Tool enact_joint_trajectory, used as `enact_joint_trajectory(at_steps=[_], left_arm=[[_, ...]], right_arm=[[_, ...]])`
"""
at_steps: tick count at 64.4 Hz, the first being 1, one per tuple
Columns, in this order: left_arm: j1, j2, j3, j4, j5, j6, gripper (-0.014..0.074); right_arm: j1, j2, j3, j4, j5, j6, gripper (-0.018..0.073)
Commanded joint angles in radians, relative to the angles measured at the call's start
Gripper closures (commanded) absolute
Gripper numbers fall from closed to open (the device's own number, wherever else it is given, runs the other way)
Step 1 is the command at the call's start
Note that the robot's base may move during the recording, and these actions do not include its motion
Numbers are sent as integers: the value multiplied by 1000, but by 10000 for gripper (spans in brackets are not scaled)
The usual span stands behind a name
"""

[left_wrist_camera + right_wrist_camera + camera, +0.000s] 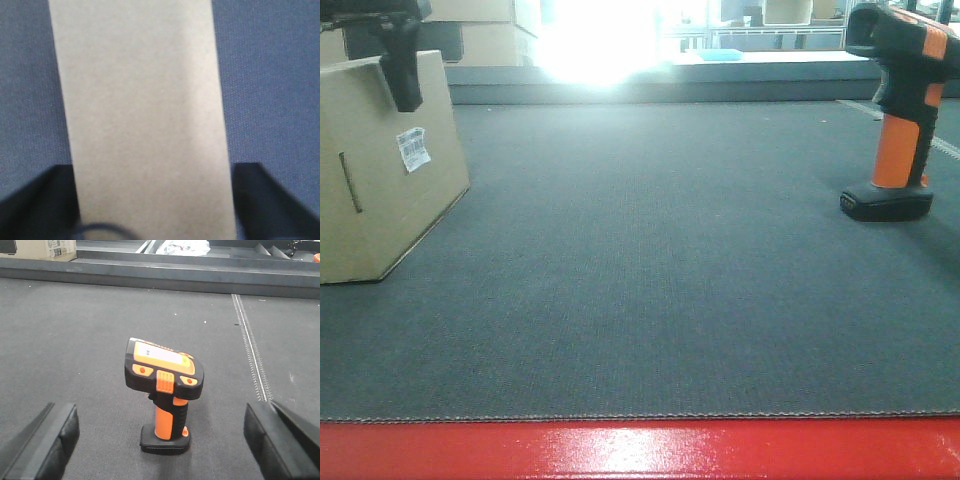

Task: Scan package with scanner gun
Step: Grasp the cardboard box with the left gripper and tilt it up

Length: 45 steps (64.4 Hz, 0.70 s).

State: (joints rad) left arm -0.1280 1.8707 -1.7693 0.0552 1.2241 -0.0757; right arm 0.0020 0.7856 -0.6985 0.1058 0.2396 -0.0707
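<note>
Straddling the plain tan cardboard package (380, 170) at upper left of front view, L gripper (155, 167) sets 2 black fingers (40, 205) flush against opposite box sides: grasping it. Pkg sits on grey woven mat (650, 280); white barcode label (413, 148) and narrow dark slot (350, 182) face frame ctr. At right edge, the black-and-orange pistol-shaped scanner gun (164, 390) stands upright on its foot, well apart from pkg. R gripper (160, 412) is released: fingers spread wide, scanner between them, no contact.
</note>
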Motion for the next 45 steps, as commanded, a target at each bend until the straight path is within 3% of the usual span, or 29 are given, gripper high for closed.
enact_joint_trajectory(at_steps=[1, 8, 18, 30, 36, 39, 45], left_arm=[[5, -1, -11, -2, -3, -13, 371], [5, -1, -11, -2, -3, -13, 713], [5, -22, -11, -48, -3, -13, 708], [7, -104, -11, -209, -3, 56, 708], [23, -149, -9, -370, -3, 121, 708], [47, -170, -8, -498, -3, 174, 708], [96, -191, 1, -677, -3, 238, 708]], right_arm=[[1, 0, -8, -6, -14, -2, -10], [1, 0, -8, -6, -14, -2, -10], [1, 0, -8, -6, -14, -2, -10], [12, 0, -8, -6, -1, -2, -10], [21, 0, -8, -6, 10, -2, -10], [21, 0, -8, -6, 19, -2, -10], [21, 0, 5, -3, 16, -2, -9]])
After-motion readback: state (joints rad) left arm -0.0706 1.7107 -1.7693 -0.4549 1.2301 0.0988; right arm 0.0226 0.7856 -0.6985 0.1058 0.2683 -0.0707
